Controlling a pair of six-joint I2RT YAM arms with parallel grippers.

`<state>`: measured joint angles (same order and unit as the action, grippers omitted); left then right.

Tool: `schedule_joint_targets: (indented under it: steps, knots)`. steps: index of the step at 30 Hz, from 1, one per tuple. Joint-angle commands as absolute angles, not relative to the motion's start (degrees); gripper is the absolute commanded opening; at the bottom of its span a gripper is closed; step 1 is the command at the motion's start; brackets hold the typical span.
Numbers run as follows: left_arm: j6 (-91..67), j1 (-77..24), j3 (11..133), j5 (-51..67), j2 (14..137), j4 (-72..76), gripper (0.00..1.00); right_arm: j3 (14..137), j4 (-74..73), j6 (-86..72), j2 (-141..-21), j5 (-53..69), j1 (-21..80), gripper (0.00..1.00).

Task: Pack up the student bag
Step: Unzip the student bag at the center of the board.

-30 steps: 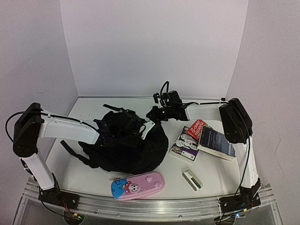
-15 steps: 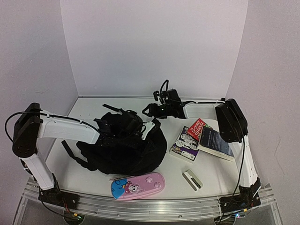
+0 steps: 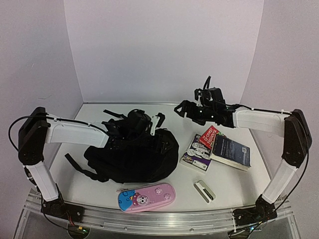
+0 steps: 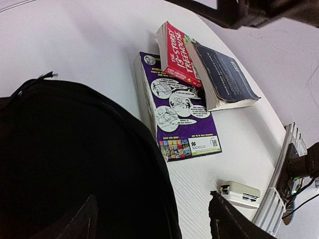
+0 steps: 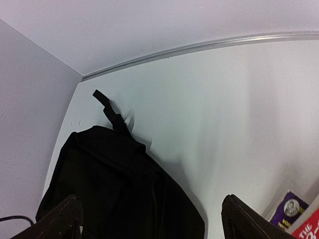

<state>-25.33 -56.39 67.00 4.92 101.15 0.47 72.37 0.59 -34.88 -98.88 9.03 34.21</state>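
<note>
Near edge: pencil case (image 3: 146, 197) and a small white-and-dark item (image 3: 205, 190) lie on the table, unpacked.

Middle: bag (image 3: 132, 154) sits left of centre, slumped, top toward the back wall. Can't tell whether the opening is unzipped. Books (image 3: 214, 147) in a loose overlapping pile just right of it, not touching it.

Left gripper (image 4: 153, 196) hangs over the bag's right shoulder. A second ago it was pinched shut on the fabric. Now its jaws are spread with nothing between them.

Far: right gripper (image 5: 150, 198) has also let go. It was closed at the bag's top and is now wide and empty. It has lifted away to the right rear, above bare table beyond the books.

Reading: both holds on the bag dropped almost together, and the bag has settled lower. This looks like the middle of a bag-positioning step. No item is inside as far as I can see, so packing is barely begun. The likely next job is gripping the bag again.
</note>
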Motion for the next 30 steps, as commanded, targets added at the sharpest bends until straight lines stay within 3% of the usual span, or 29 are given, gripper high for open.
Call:
schedule_joint_targets:
  steps: [1,8,15,22,30]
  knots:
    - [-28.6,-55.4,64.4,3.8,94.3,-1.9,0.8,65.3,0.0,-40.8,-96.9,11.4,36.0,0.9]
    - [-31.7,-55.2,60.8,5.4,91.9,-3.5,0.82,58.8,5.1,-45.1,-97.1,16.0,40.7,0.75]
    - [-32.1,-55.2,59.9,8.1,93.0,-2.7,0.82,57.2,6.5,-47.0,-97.6,15.0,42.4,0.35]
    - [-30.0,-55.4,63.2,14.3,97.4,-2.7,0.82,55.5,6.6,-47.8,-96.5,13.8,42.6,0.09]
    - [-27.2,-56.1,67.9,16.3,102.5,-6.3,0.78,55.0,6.7,-48.1,-95.9,13.5,42.6,0.0]
